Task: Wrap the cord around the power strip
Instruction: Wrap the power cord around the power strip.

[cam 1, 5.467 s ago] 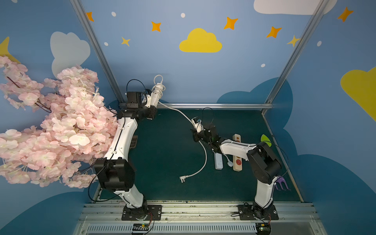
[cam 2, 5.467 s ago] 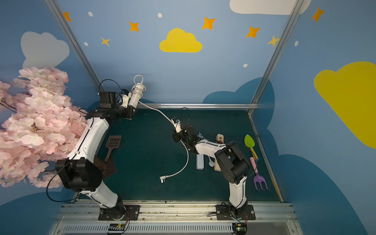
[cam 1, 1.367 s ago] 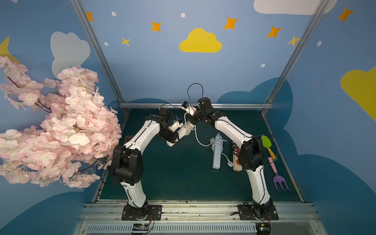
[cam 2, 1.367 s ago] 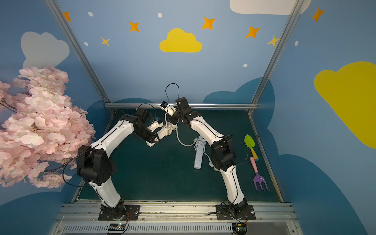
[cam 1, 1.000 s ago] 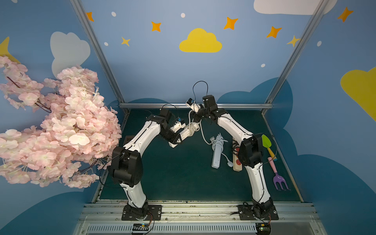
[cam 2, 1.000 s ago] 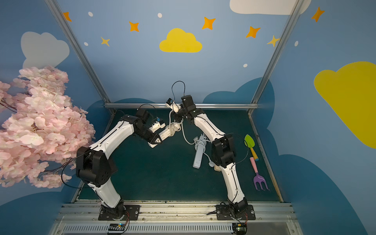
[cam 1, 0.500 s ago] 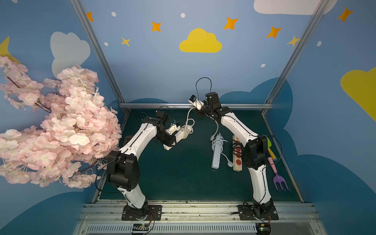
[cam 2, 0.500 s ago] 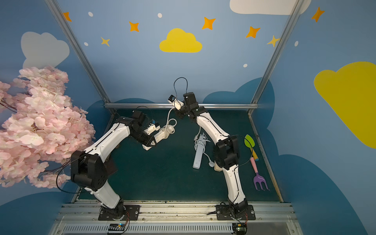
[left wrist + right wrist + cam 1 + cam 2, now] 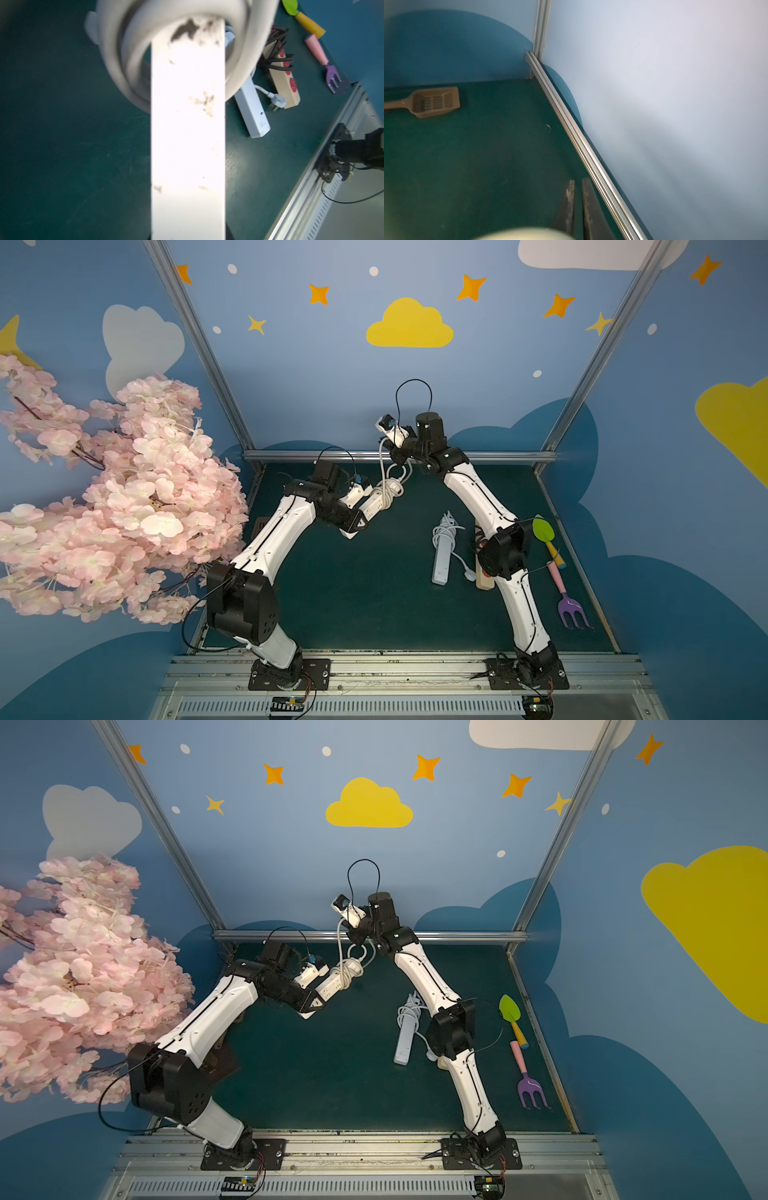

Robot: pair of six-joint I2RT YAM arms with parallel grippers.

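My left hand (image 9: pixel 362 517): clamped shut on the near end of the power strip (image 9: pixel 376 502), holding it tilted up off the worktop (image 9: pixel 353 605).
My right hand (image 9: pixel 400 456): raised near the back rail (image 9: pixel 498 456), above the strip's far end. Its fingers (image 9: pixel 568 203) were drawn to a thin slit, and as far as I could judge the cord (image 9: pixel 390 489) was caught at their root.
Power strip: in the air between my two hands, well clear of the worktop.
Cord: several loose turns were bunched round the strip's far end, and one free length rose from them to my right hand. I could not make out the plug.
Nearby: a pale wrapped strip (image 9: pixel 442 556) and a beige strip (image 9: pixel 284 83) lay on the worktop beside my right arm.
Step in hand: winding. I judged it well along, with one more turn under way.
Next move: it called for carrying my right hand down and round the strip with the cord taut, while my left hand held firm. The turns sat close to the end and looked likely to slip off.
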